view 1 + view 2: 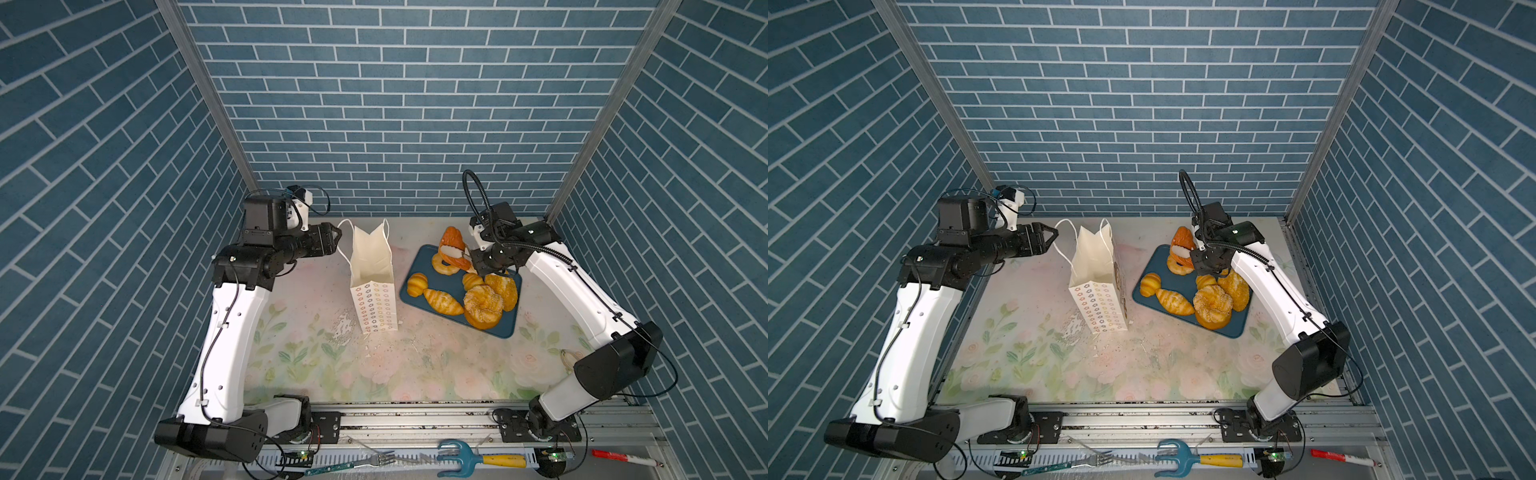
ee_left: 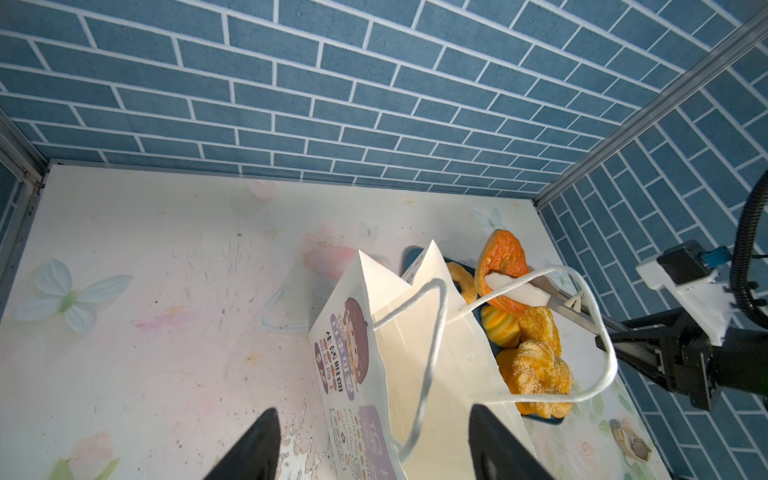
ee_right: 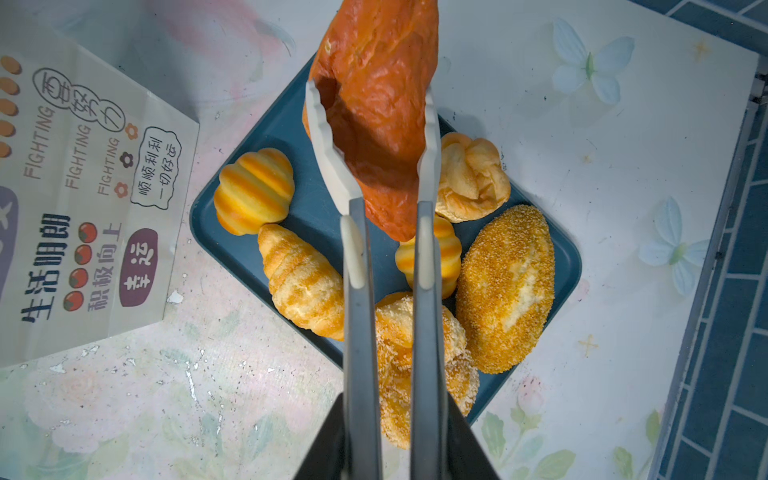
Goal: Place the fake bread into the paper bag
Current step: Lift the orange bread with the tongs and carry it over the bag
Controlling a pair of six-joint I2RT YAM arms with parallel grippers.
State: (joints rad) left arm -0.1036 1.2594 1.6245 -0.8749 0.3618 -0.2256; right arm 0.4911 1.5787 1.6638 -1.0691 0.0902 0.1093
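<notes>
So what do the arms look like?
Left arm and right arm: white shells, black joints and bases. Thin black cable clipped along each; right also carries a ribbed black hose loop. Left tool and right tool: black tapered fingers, white camera brackets.

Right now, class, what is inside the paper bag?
In a top view the paper bag shows bare white inner walls and nothing inside; the lowest part is hidden behind its flowered face.
</notes>
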